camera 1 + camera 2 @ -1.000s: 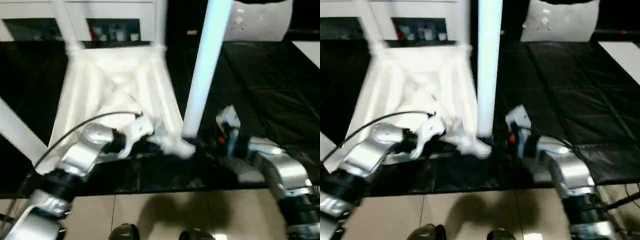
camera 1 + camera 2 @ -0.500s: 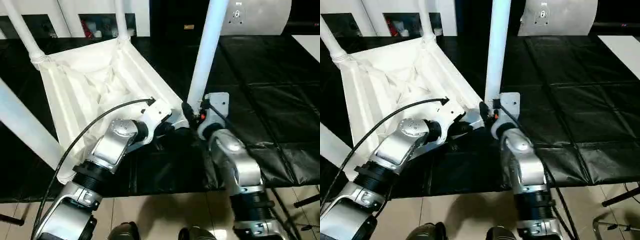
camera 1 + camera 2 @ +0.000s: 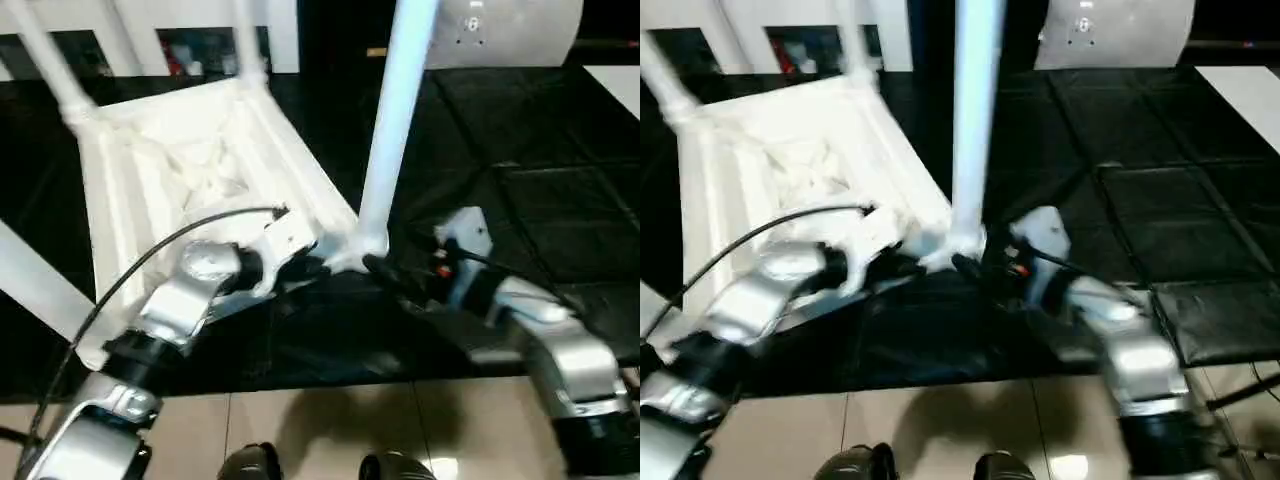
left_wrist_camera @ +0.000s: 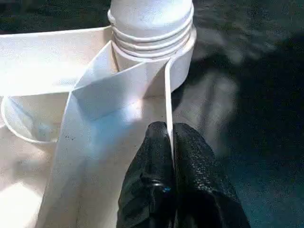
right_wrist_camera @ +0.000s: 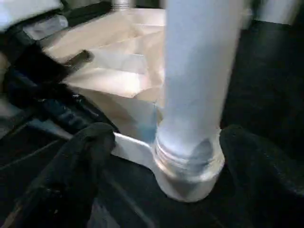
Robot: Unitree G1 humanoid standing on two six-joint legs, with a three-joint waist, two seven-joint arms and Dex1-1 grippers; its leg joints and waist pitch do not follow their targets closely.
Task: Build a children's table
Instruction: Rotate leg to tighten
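Note:
The children's table [image 3: 190, 160] lies upside down on the black work table, ribbed underside up, with its white tube legs standing in the corner sockets. My left gripper [image 4: 170, 130] is shut on the thin rim wall of the table top, right beside the near corner socket [image 4: 152, 33]. In that socket stands the near leg [image 3: 390, 130]. My right gripper [image 5: 185, 156] is open, with one black finger [image 5: 85, 156] on each side of the socket at the leg's base; I cannot tell whether they touch it. In the head view both grippers meet at this corner [image 3: 350, 255].
The black cover [image 3: 540, 150] stretches bare to the right of the small table. A flat white rounded panel [image 3: 500, 30] stands at the back right. The work table's front edge runs just below my forearms, with floor tiles [image 3: 330, 420] beneath.
My right gripper's fingers have spread wider about the base of the near leg, and its forearm has swung out to the right. The left gripper stays clamped on the rim. The view has shifted.

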